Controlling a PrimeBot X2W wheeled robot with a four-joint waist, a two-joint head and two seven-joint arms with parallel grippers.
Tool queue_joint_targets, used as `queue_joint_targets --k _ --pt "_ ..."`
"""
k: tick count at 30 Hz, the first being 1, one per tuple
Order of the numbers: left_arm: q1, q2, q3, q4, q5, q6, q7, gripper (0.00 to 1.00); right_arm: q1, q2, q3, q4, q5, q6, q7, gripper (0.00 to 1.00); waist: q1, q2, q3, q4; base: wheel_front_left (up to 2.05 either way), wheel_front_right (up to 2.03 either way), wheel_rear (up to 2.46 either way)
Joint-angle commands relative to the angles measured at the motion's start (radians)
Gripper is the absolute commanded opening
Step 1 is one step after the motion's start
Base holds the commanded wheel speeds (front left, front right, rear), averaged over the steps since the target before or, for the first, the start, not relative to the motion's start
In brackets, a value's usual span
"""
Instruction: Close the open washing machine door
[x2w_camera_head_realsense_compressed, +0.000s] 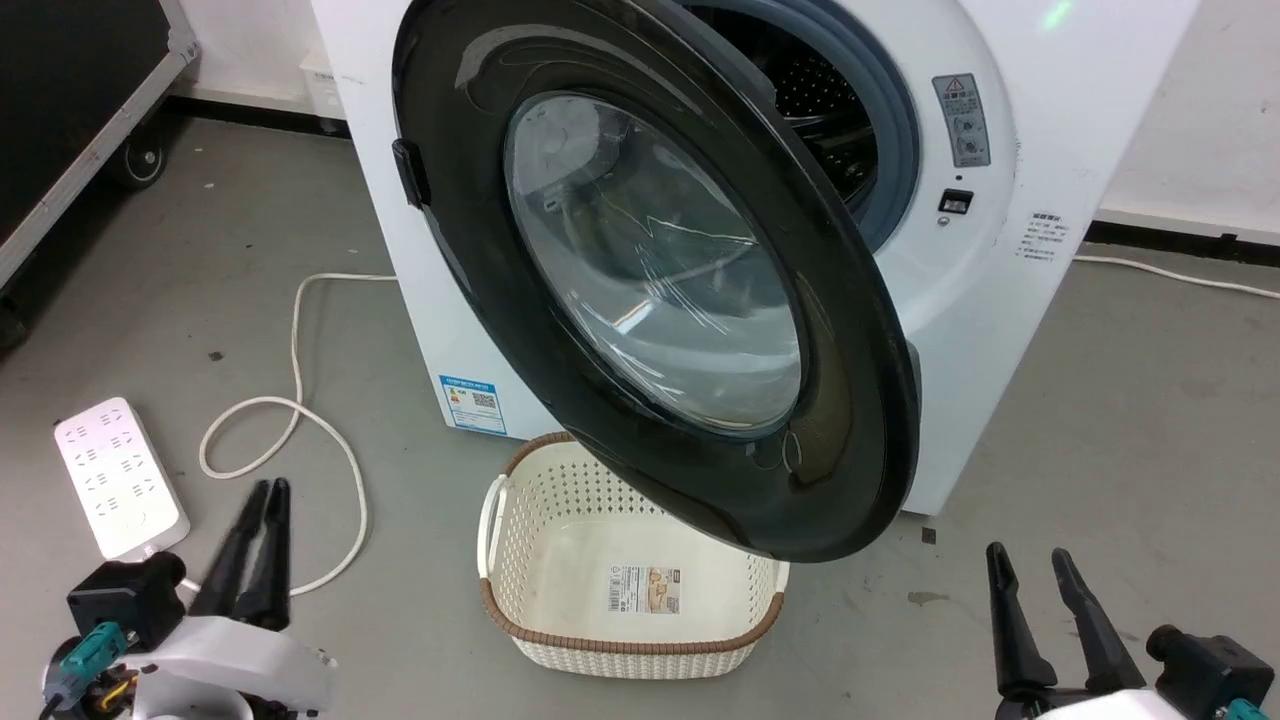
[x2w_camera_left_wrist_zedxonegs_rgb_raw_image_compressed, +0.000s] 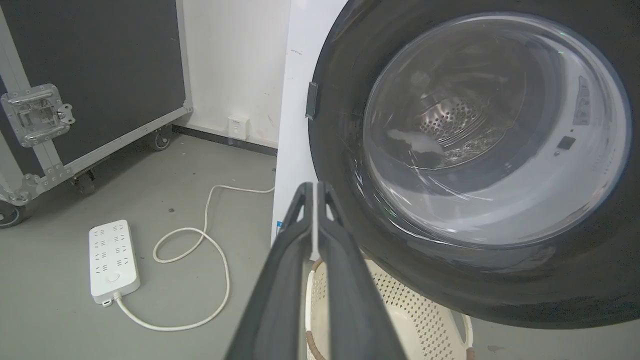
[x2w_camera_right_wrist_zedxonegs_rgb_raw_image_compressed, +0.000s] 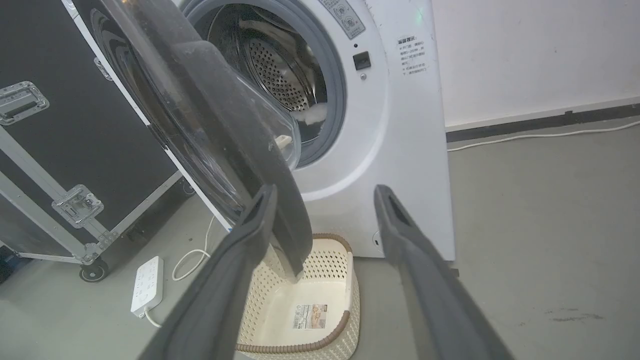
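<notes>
- Head view: The washing machine door (x2w_camera_head_realsense_compressed: 650, 270) hangs wide open. It swings out from the white machine (x2w_camera_head_realsense_compressed: 1000, 300), above the basket (x2w_camera_head_realsense_compressed: 620, 640).
- The left gripper (x2w_camera_head_realsense_compressed: 264, 488) sits low on the left. Its two fingers are pressed together with nothing between them.
- The right gripper (x2w_camera_head_realsense_compressed: 1028, 555) sits low on the right with its fingers spread and empty.
- Both grippers point up. The door is above and between them, well apart from the left one but close to the right one.
- Left wrist view: The left gripper (x2w_camera_left_wrist_zedxonegs_rgb_raw_image_compressed: 314, 186) rises from the bottom, closed tight and holding nothing. The door (x2w_camera_left_wrist_zedxonegs_rgb_raw_image_compressed: 495, 130) is up and to the right of the finger tips.
- A power strip (x2w_camera_left_wrist_zedxonegs_rgb_raw_image_compressed: 112, 260) lies on the floor (x2w_camera_left_wrist_zedxonegs_rgb_raw_image_compressed: 60, 325) to the left.
- Right wrist view: The right gripper (x2w_camera_right_wrist_zedxonegs_rgb_raw_image_compressed: 325, 192) has its fingers wide apart and empty.
- The door (x2w_camera_right_wrist_zedxonegs_rgb_raw_image_compressed: 210, 115) is seen from its edge, up and to the left. Its lower rim shows just beside the tip of the finger on this view's left.
- The drum (x2w_camera_right_wrist_zedxonegs_rgb_raw_image_compressed: 280, 75) stands open behind the door.
</notes>
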Motion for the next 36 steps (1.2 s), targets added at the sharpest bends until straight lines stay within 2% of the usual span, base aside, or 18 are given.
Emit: queue_joint_targets --k 1,7,8,9,10,11,15,18,26,27,36 --pt "0.012 -0.003 0.011 -0.007 0.017 0.002 -0.005 1.00 0.011 -0.001 -0.001 -0.009 -0.009 0.001 -0.005 1.00 0.0000 0.0000 0.001 0.000 0.00 0.00 0.00" --pt "0.012 -0.012 0.024 -0.019 0.057 -0.001 -0.005 1.00 0.016 -0.001 -0.018 -0.046 -0.094 0.001 -0.005 1.00 0.0000 0.0000 0.001 0.002 0.00 0.00 0.00" --pt "0.012 -0.014 0.027 -0.021 0.063 -0.001 -0.005 1.00 0.016 -0.001 -0.018 -0.055 -0.113 0.001 -0.005 0.45 0.0000 0.0000 0.002 0.004 0.00 0.00 0.00" --pt "0.012 -0.017 0.028 -0.024 0.068 -0.002 -0.005 1.00 0.017 -0.001 -0.011 -0.064 -0.129 0.001 -0.005 0.04 0.0000 0.0000 0.003 0.005 0.00 0.00 0.00" --pt "0.011 -0.019 0.029 -0.025 0.071 -0.003 -0.005 1.00 0.017 -0.001 0.002 -0.071 -0.138 0.001 -0.005 0.00 0.0000 0.0000 0.004 0.007 0.00 0.00 0.00" --pt "0.008 -0.027 0.029 -0.032 0.082 -0.007 -0.005 1.00 0.013 -0.001 0.062 -0.101 -0.154 0.001 0.006 0.00 0.0000 0.0000 0.013 0.015 0.00 0.00 0.00" --pt "0.001 -0.038 0.035 -0.039 0.089 -0.013 -0.005 1.00 -0.014 -0.001 0.163 -0.133 -0.161 0.001 0.056 0.00 0.0000 0.0000 0.028 0.024 0.00 0.00 0.00" --pt "-0.005 -0.047 0.045 -0.043 0.098 -0.024 -0.005 1.00 -0.078 -0.001 0.199 -0.088 -0.166 0.001 0.088 0.00 0.0000 0.0000 0.050 0.037 0.00 0.00 0.00" --pt "-0.018 -0.062 0.059 -0.040 0.108 -0.044 -0.005 1.00 -0.175 -0.001 0.123 0.028 -0.163 0.001 0.062 0.00 0.0000 0.0000 0.078 0.060 0.00 0.00 0.00" --pt "-0.027 -0.067 0.068 -0.042 0.113 -0.054 -0.005 1.00 -0.218 -0.001 0.064 0.064 -0.174 0.001 0.047 0.00 0.0000 0.0000 0.100 0.069 0.00 0.00 0.00" --pt "-0.070 -0.075 0.087 -0.053 0.128 -0.089 -0.005 1.00 -0.360 -0.001 -0.088 0.127 -0.232 0.001 0.041 0.00 0.0000 0.0000 0.176 0.089 0.00 0.00 0.00"
